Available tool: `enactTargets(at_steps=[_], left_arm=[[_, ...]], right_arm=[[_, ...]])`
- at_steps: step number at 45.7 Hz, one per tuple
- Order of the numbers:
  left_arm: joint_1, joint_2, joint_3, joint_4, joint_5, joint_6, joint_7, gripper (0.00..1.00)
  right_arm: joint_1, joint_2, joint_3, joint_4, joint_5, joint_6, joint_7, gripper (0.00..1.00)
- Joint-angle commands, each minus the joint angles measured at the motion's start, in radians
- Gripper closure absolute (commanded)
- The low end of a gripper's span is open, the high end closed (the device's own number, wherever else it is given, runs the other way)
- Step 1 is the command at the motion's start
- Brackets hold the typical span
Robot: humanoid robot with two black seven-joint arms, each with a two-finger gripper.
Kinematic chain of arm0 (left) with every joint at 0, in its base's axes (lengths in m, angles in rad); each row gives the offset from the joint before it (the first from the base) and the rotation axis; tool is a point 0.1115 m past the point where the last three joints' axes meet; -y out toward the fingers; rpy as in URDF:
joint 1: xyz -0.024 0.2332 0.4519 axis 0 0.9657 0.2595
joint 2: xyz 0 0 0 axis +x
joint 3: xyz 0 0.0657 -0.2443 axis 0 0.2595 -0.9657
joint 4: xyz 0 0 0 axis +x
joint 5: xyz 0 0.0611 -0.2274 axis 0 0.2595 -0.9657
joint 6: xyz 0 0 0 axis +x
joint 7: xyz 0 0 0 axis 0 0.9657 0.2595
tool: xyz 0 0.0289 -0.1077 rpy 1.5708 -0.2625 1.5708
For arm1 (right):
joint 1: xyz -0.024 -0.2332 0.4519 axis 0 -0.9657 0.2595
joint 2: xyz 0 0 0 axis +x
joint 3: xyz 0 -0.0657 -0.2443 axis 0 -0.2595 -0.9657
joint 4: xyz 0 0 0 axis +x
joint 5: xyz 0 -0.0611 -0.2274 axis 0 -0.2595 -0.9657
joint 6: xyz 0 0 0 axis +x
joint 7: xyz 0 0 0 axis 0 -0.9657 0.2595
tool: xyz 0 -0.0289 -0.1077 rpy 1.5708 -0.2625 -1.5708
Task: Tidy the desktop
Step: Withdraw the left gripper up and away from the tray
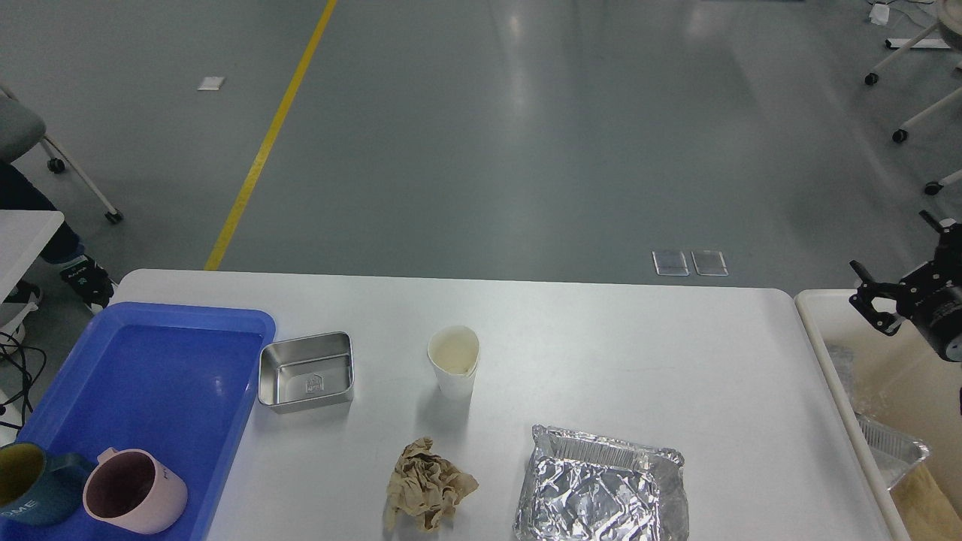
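Head view, right hand [894,289] spread, desktop [639,361]

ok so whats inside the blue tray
Two mugs sit at the near end of the blue tray: a pink mug and a dark teal mug, partly cut off by the frame. Otherwise bare.

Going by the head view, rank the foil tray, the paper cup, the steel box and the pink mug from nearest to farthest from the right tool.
From the right tool, which sits at the right edge above the cream bin:
1. Foil tray, front right of the desktop.
2. Paper cup, centre.
3. Steel box, left of centre, beside the blue tray.
4. Pink mug, in the blue tray, far left.
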Motion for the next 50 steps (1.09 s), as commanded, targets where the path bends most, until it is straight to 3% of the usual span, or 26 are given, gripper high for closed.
enactTargets(at_steps=[1, 10, 20, 23, 31, 35, 40, 50], left_arm=[[0.001, -0.008, -0.001, 0.020, -0.058, 0.000, -0.001, 0.03], [0.015, -0.077, -0.001, 0.152, -0.182, 0.000, 0.010, 0.03], [0.019, -0.131, -0.005, 0.207, -0.209, 0.000, -0.022, 0.03], [0.047, -0.141, -0.010, 0.210, -0.283, 0.000, -0.102, 0.03], [0.110, -0.157, -0.021, 0.218, -0.325, 0.000, -0.458, 0.03], [0.118, -0.154, -0.016, 0.213, -0.317, 0.000, -0.596, 0.03], [0.154, -0.166, -0.019, 0.215, -0.317, 0.055, -0.708, 0.03], [0.216, -0.175, -0.011, 0.223, -0.265, 0.108, -0.878, 0.03]], right_arm=[[-0.004, 0.002, -0.002, -0.001, -0.001, 0.000, 0.000, 0.00], [-0.008, -0.002, -0.005, -0.001, -0.003, -0.005, 0.000, 0.00], [-0.011, 0.000, -0.007, -0.001, -0.003, -0.006, 0.000, 0.00], [-0.024, 0.002, -0.007, -0.001, -0.003, -0.008, 0.000, 0.00], [-0.037, 0.003, -0.007, 0.000, -0.003, -0.008, 0.000, 0.00], [-0.041, 0.002, -0.007, 0.000, -0.003, -0.008, 0.000, 0.00], [-0.053, 0.006, -0.005, 0.000, -0.003, -0.008, 0.000, 0.00], [-0.061, 0.006, -0.003, 0.000, -0.001, -0.005, 0.000, 0.00]])
